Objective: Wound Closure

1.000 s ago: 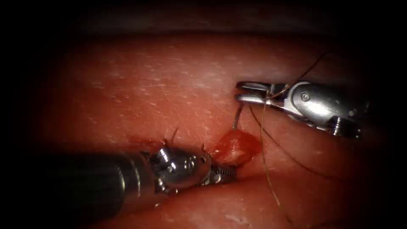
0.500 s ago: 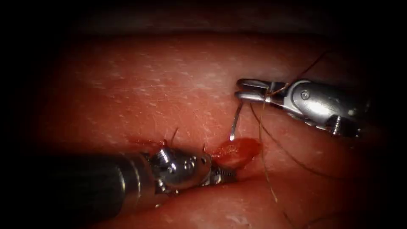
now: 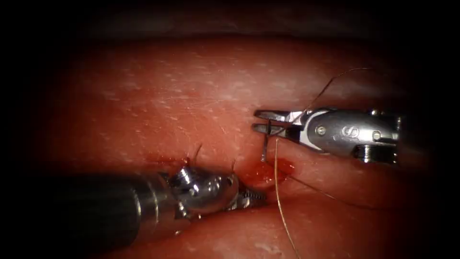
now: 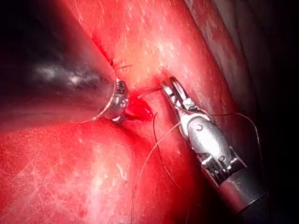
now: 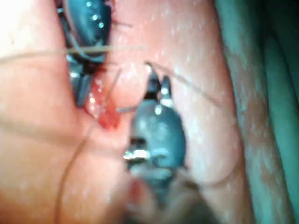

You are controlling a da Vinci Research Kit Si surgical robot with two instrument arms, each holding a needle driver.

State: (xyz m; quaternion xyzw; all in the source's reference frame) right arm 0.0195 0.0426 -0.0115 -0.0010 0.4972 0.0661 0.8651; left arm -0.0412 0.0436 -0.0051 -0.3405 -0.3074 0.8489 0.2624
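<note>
Your right tool (image 3: 261, 122) holds the needle (image 3: 264, 144) clamped between its jaws, gripped near one end of its curve. From that grip the needle's long axis runs almost straight down from the jaws toward the cut (image 3: 268, 173), and its free tip points down, just above the red fluid (image 3: 280, 168) pooled at the wound edge. The visible length of the needle is out of the tissue (image 3: 191, 96); whether the tip touches the surface cannot be told. In the left wrist view the same needle (image 4: 150, 92) reaches from your right tool's (image 4: 174, 91) jaws toward the red patch (image 4: 139, 110) beside your left tool.

The thread (image 3: 280, 201) passes just behind the right jaws; one strand hangs down from them across the cut, another arcs up and back over the tool body, and a third trails away along the tissue on the right side of the cut.

Your left tool (image 3: 256, 194) lies low in the cut, below and to the left of the right jaws, its tip pressed into the wound next to the red fluid. Whether it is gripping tissue or anything else cannot be told.

Short cut ends of thread (image 3: 196, 153) stand up from the tissue just above the left tool's wrist.
</note>
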